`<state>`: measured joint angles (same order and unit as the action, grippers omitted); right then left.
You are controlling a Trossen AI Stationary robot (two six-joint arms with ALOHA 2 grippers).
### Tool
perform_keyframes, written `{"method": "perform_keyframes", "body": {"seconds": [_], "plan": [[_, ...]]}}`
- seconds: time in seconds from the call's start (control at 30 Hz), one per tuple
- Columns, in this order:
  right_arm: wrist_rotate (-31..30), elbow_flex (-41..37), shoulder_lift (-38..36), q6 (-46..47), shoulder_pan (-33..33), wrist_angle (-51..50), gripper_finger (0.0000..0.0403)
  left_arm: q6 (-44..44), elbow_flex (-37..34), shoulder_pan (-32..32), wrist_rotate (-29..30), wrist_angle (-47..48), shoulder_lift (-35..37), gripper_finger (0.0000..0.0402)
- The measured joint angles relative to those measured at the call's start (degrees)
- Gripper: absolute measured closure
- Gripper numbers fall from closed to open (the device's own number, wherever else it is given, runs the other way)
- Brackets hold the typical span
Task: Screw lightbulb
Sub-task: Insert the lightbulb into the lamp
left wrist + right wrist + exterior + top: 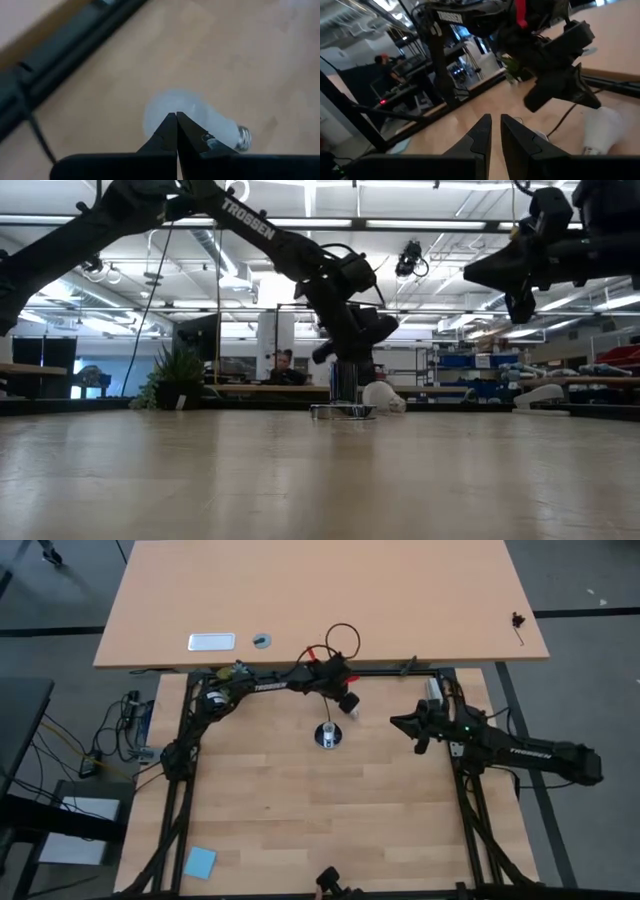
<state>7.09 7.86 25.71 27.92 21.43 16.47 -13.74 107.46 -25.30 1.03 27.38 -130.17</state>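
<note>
The white lightbulb (pixel 200 120) lies on its side on the wooden table, its silver screw base (pixel 243 137) pointing away from the globe. It also shows in the high view (pixel 352 706) and the low view (pixel 383 397). My left gripper (pixel 176 115) hangs shut just above the bulb's globe; in the low view (pixel 335 350) it stands clear of the bulb. The round silver socket (pixel 328 735) rests on the table just nearer than the bulb. My right gripper (pixel 495 117) is slightly open and empty, raised above the table's right half (pixel 400 722).
A black cord (pixel 342 638) loops at the table's far edge behind the left arm. A second table beyond holds a silver tray (pixel 211 641) and a small round part (pixel 261 640). A blue pad (pixel 200 862) lies at the near left. A person (pixel 283 365) sits far behind.
</note>
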Motion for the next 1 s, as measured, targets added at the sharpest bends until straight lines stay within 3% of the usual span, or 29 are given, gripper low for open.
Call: {"method": "perform_keyframes", "body": {"seconds": [0.3,0.57,0.7,1.0], "plan": [[-0.19,4.25,3.62,-1.02,-1.65,-7.23,0.0353,0.58,0.00,5.78,-2.42,1.46,0.00,0.0401],[-15.58,8.79,9.68,3.37,-8.95,-17.76,0.0345,2.61,-0.02,10.00,4.97,6.09,1.48,0.0401],[-17.72,8.87,15.29,7.90,-10.35,-16.51,0.0311,3.36,0.00,10.36,8.81,7.08,3.93,0.0401],[-23.25,8.90,28.65,13.01,-10.49,-6.12,0.0188,6.19,0.02,10.31,7.63,2.59,9.38,0.0401]]}}
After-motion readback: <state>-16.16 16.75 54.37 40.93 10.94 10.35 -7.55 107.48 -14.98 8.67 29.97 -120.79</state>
